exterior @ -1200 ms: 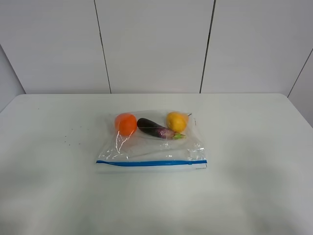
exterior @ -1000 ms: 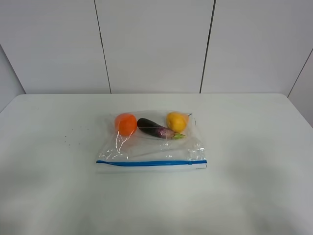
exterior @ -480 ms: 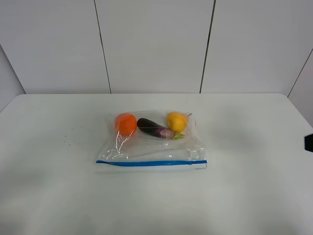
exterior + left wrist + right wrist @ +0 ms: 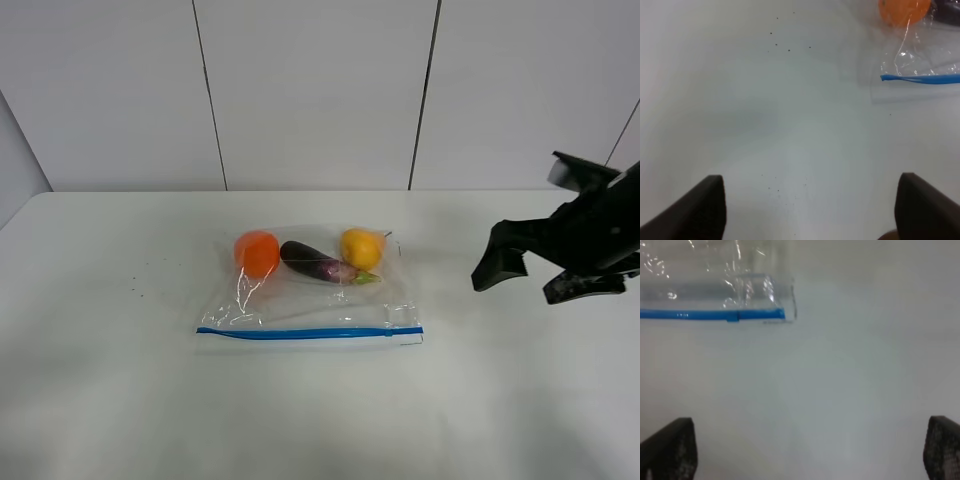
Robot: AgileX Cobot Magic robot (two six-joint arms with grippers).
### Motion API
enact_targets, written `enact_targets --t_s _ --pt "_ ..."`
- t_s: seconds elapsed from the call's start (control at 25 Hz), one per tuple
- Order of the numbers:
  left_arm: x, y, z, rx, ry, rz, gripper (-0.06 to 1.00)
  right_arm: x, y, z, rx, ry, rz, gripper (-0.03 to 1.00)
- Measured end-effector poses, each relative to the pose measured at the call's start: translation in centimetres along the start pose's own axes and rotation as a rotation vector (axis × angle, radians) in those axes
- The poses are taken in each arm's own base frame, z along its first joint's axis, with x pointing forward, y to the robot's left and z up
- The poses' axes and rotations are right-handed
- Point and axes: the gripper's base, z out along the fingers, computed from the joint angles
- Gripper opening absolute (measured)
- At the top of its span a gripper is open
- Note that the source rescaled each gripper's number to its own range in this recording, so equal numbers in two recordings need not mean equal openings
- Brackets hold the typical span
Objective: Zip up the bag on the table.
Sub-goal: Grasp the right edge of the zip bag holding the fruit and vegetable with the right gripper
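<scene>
The clear plastic bag [image 4: 320, 300] lies flat in the middle of the white table [image 4: 110, 390]. Its blue zip strip [image 4: 310, 333] runs along the near edge. An orange fruit [image 4: 258, 252], a purple eggplant [image 4: 315, 263] and a yellow fruit [image 4: 361, 248] show through it at the far side. My right gripper [image 4: 520, 285] hovers open over the table, to the right of the bag and apart from it. The right wrist view shows its fingers [image 4: 670, 447] spread wide and the strip's right end [image 4: 760, 314]. My left gripper [image 4: 810, 210] is open; its view shows the strip's left end [image 4: 920, 79].
A few tiny dark specks [image 4: 140, 292] mark the table left of the bag. A white panelled wall [image 4: 310, 90] stands behind the table's far edge. The left arm does not show in the exterior high view.
The right arm has come into the exterior high view from the right edge and now hangs over the table right of the bag. The bag has not moved.
</scene>
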Motion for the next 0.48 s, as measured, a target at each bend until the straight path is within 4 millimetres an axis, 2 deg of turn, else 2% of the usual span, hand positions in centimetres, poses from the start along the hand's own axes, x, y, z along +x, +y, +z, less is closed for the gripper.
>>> enact_targets --t_s 0.16,0.28,0.48 --pt "0.0 0.0 0.0 0.0 0.0 0.0 1.0 -1.8 -0.9 4.7 -0.068 0.038 -0.015 1.0" --pt "0.0 0.0 0.0 0.0 0.0 0.0 1.0 -2.9 -1.2 7.3 -0.125 0.059 -0.068 1.0" --pt "0.0 0.0 0.0 0.0 0.0 0.0 1.0 -4.4 -1.1 10.1 -0.243 0.074 -0.083 1.0"
